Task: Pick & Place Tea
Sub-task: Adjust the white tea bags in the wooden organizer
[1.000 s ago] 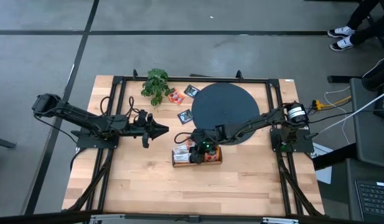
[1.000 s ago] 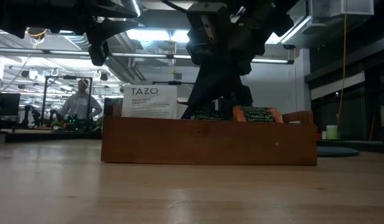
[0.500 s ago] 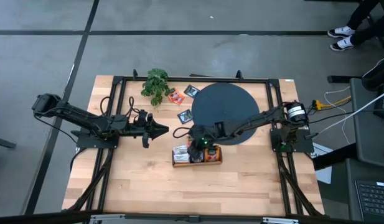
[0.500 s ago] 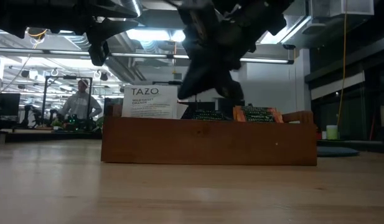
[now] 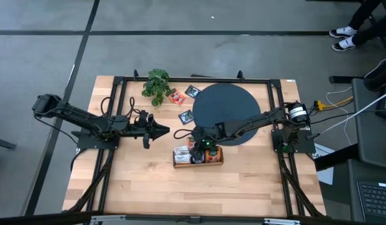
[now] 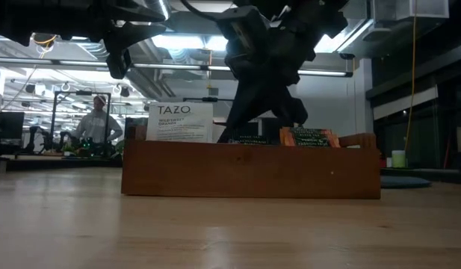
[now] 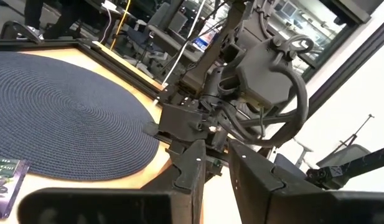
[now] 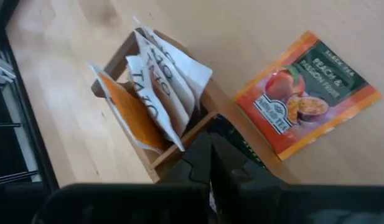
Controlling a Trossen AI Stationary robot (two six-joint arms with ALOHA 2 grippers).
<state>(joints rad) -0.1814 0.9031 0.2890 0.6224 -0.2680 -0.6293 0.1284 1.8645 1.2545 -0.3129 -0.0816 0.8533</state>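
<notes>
A wooden box [image 5: 198, 157] stands near the table's middle, holding upright tea packets: white-and-orange ones [image 8: 155, 93] in one end compartment, a dark one [image 6: 249, 137] in the middle and an orange one [image 6: 308, 137]. My right gripper [image 8: 207, 154] is shut, slanting down with its tips at the dark packet [image 8: 238, 152]. A peach packet [image 8: 310, 93] lies flat on the table beside the box. Three more packets [image 5: 186, 116] [image 5: 177, 97] [image 5: 193, 91] lie near the black disc [image 5: 224, 114]. My left gripper [image 5: 162, 131] hovers level left of the box, slightly open, nothing between its fingers. My right gripper points its shut fingers down from the table's right side into the box's middle compartment, at the dark packet's top edge [image 8: 232, 146]. The fingers themselves hide the spot, so I cannot tell whether they touch the packet.
A small green plant [image 5: 156, 84] stands at the far left of the table. A black frame [image 5: 121, 81] runs around the work area. Bare wood lies between the box and the near edge. A person [image 6: 98, 123] stands far off in the room.
My right gripper has rolled its wrist and tipped a little while staying over the box; the packets in the box have kept their places.
</notes>
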